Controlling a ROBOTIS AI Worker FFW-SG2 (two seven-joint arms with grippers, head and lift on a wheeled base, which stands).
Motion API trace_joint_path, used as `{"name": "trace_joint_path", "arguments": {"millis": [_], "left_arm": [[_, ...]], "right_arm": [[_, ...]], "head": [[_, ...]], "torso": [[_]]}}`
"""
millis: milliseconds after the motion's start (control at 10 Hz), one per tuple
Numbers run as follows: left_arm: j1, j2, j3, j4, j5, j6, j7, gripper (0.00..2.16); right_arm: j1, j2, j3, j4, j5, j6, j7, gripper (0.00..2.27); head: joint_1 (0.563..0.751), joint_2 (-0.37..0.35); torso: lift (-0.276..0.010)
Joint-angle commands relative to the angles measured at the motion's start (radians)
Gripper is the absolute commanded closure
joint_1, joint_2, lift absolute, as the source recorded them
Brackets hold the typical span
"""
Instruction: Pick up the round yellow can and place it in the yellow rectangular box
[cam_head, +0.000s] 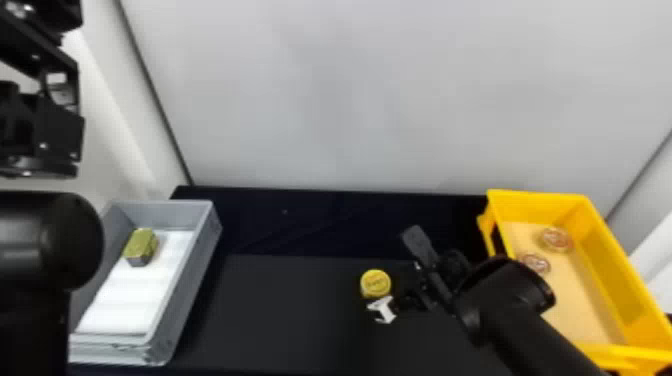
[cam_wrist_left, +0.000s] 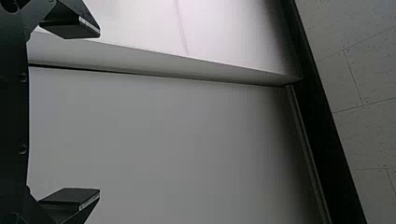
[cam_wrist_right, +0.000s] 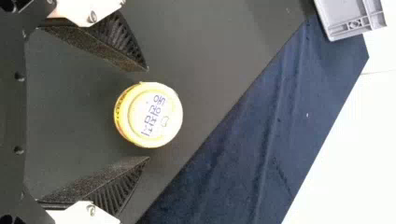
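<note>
The right gripper (cam_head: 399, 271) gapes near the round yellow can (cam_head: 375, 283), lower centre. Upper left, the left gripper (cam_head: 56, 129) is spread too.

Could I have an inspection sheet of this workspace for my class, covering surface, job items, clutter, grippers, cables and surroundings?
Surface: dark mat over dark blue cloth, which is creased.
Job's things: round yellow can on the mat; yellow rectangular box to its right, already holding two round items.
Clutter: grey tray on the left, with a green-topped block on its white lining.
Grippers: left pincer open, raised away from the work; right pincer open, fingertips either side of the can, gaps showing.
Cables: nothing seen.
Surroundings: pale wall panels behind.
</note>
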Motion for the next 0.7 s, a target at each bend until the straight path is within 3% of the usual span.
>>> {"name": "trace_joint_path", "arguments": {"millis": [0,400,600], "left_arm": [[-0.002,0.000,-0.002,0.001,0.000,-0.001,0.000,0.08],[-0.007,-0.003,-0.010,0.009,0.000,-0.004,0.000,0.08],[-0.005,-0.003,-0.010,0.011,0.000,-0.004,0.000,0.08]], "right_arm": [[-0.004,0.001,-0.021,0.019,0.000,-0.014,-0.002,0.13],[-0.013,0.001,-0.011,0.031,-0.005,-0.027,0.015,0.36],[-0.013,0.001,-0.004,0.025,-0.010,-0.028,0.017,0.63]], "head": [[0.694,0.054],[0.694,0.054],[0.694,0.054]], "torso": [[-0.003],[-0.003],[-0.003]]}}
